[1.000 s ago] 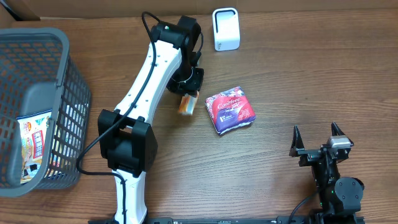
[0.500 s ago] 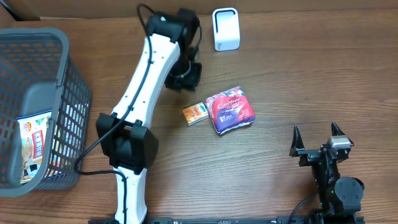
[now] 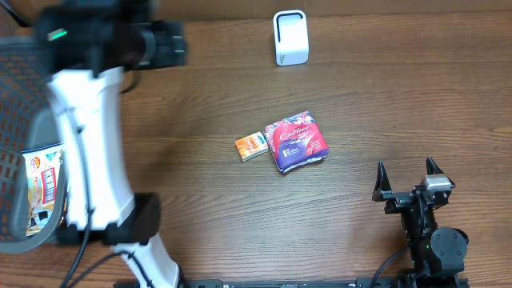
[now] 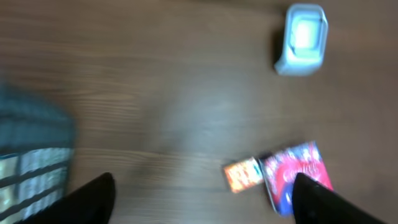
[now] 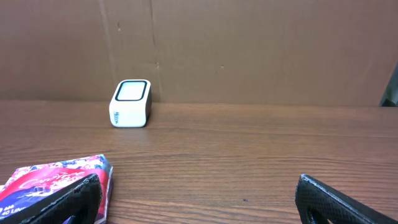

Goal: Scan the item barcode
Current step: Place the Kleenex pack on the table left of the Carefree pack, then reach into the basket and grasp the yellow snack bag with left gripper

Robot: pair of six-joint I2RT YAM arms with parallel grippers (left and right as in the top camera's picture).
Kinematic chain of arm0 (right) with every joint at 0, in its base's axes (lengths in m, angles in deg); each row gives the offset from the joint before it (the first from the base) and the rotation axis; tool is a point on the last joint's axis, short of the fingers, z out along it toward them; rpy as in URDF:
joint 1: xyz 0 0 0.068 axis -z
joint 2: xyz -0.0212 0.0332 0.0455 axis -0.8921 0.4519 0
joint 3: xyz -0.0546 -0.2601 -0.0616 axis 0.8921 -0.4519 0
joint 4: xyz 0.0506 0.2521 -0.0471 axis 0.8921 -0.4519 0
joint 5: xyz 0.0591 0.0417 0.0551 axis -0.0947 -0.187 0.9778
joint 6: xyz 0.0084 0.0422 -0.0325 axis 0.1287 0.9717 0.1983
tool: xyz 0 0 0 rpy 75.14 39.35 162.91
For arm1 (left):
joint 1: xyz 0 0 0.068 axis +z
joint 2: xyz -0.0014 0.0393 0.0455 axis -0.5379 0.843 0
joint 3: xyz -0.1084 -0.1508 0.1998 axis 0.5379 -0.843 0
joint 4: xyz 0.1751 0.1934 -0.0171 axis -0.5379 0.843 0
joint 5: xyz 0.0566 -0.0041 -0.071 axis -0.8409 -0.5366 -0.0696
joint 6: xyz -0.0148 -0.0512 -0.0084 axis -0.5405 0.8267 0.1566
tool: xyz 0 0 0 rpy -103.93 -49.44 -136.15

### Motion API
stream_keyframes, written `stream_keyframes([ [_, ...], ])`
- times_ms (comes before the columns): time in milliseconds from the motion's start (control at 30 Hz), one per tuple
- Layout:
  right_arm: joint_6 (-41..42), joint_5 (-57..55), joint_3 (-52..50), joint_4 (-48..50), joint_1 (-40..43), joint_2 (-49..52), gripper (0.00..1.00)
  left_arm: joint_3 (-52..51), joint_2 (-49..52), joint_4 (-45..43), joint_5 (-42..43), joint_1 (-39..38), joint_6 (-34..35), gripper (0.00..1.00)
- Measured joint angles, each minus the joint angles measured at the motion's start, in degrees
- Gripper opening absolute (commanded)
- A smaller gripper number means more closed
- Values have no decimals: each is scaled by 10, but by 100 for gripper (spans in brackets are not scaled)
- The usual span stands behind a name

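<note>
Lying apart: orange box (image 3: 251, 146), left pincer (image 4: 204, 180)

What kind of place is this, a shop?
Probably a pretend shop checkout on a wooden table: there's a white barcode scanner, a grey shopping basket with goods inside, and a purple packet beside a small orange packet.

Left arm (image 3: 84, 136) blurred, covering part of basket (image 3: 16, 88); left wrist view smeared; orange box (image 3: 251, 146) print unreadable.

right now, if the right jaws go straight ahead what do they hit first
Likely nothing on the table: bare wood up to the cardboard wall. The scanner and purple pack sit left of that line.
</note>
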Motion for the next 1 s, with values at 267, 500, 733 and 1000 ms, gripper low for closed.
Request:
stream_keyframes([
  [267, 0, 0, 0, 0, 0, 0, 100, 12, -110, 1, -5, 299, -1, 100],
  [500, 0, 0, 0, 0, 0, 0, 100, -21, -79, 2, -14, 432, 2, 100],
  [733, 0, 0, 0, 0, 0, 0, 100, -72, 3, 1, -52, 442, 15, 100],
  [1000, 0, 0, 0, 0, 0, 0, 100, -133, 87, -3, -99, 442, 15, 100],
])
